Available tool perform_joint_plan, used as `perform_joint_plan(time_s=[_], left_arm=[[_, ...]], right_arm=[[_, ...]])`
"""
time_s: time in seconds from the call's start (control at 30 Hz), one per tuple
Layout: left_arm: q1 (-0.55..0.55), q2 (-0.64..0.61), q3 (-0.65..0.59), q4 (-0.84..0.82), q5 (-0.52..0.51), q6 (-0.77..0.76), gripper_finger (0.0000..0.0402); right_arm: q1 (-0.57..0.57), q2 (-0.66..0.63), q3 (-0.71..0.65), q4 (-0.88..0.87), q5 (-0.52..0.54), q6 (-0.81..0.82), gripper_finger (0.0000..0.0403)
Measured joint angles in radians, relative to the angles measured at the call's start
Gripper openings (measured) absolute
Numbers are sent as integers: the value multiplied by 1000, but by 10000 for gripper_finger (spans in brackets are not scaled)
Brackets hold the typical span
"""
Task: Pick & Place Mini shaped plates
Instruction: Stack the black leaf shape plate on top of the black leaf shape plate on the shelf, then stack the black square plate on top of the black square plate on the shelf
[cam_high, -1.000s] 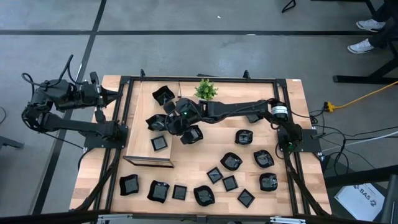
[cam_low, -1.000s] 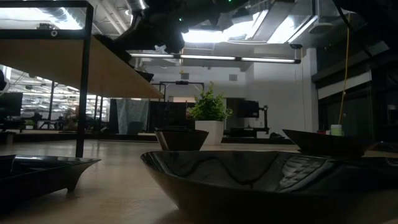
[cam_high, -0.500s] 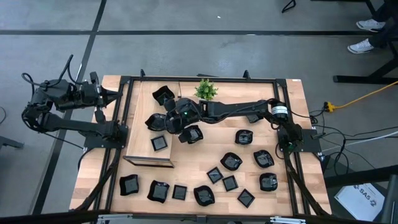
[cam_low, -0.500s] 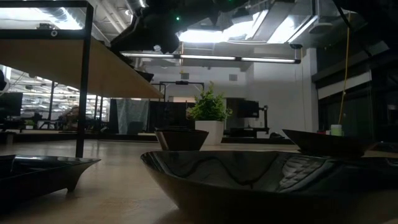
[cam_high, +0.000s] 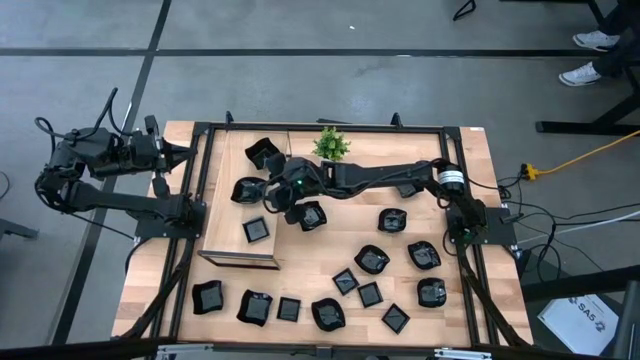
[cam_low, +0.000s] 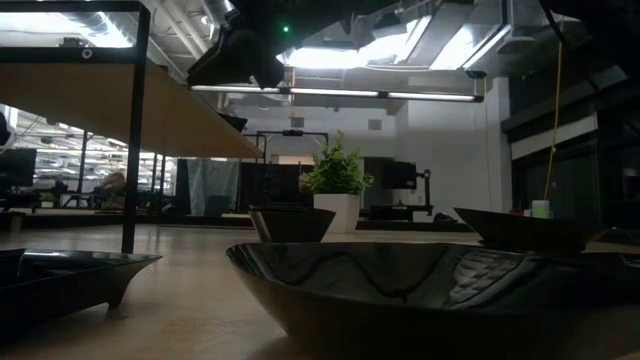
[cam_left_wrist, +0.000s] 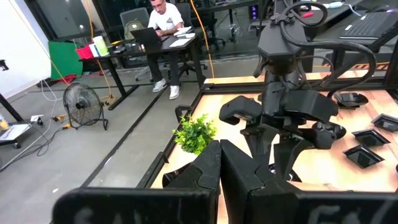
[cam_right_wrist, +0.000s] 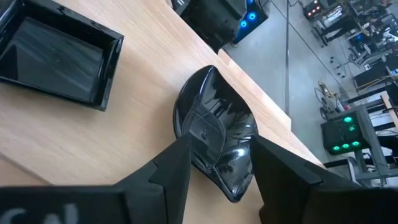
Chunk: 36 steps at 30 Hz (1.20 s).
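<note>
So the right gripper (cam_high: 268, 192) is hanging over the raised wooden platform (cam_high: 228, 225) at the desk's left side, fingers (cam_right_wrist: 171, 171) spread wide with a rounded glossy plate (cam_right_wrist: 214, 130) sitting on the wood between them, not pinched. A square plate (cam_right_wrist: 59, 59) is lying just beside it, and another black plate (cam_high: 262, 153) is sitting at the platform's far edge near the potted plant (cam_high: 330, 143). The other mini plates (cam_high: 372, 260) are lying scattered across the desk's near and right parts. The left gripper (cam_left_wrist: 219, 163) is parked off the desk's far left corner, fingers pressed together.
</note>
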<state>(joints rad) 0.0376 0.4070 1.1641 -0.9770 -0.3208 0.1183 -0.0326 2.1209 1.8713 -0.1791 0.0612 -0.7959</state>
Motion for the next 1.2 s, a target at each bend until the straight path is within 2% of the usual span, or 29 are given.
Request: perform_joint_plan(time_s=[0.13, 0.3, 0.77, 1.07, 1.2], left_arm=[[0, 0, 0, 0, 0, 0, 4], [0, 0, 0, 0, 0, 0, 4], [0, 0, 0, 0, 0, 0, 4], [0, 0, 0, 0, 0, 0, 4], [0, 0, 0, 0, 0, 0, 4]], right_arm=[[20, -7, 0, -20, 23, 1, 165], [85, -31, 1, -83, 206, 13, 165], [307, -77, 1, -425, 449, 314, 165], [395, -79, 1, -659, 469, 594, 165], [426, -79, 1, -744, 432, 701, 165]])
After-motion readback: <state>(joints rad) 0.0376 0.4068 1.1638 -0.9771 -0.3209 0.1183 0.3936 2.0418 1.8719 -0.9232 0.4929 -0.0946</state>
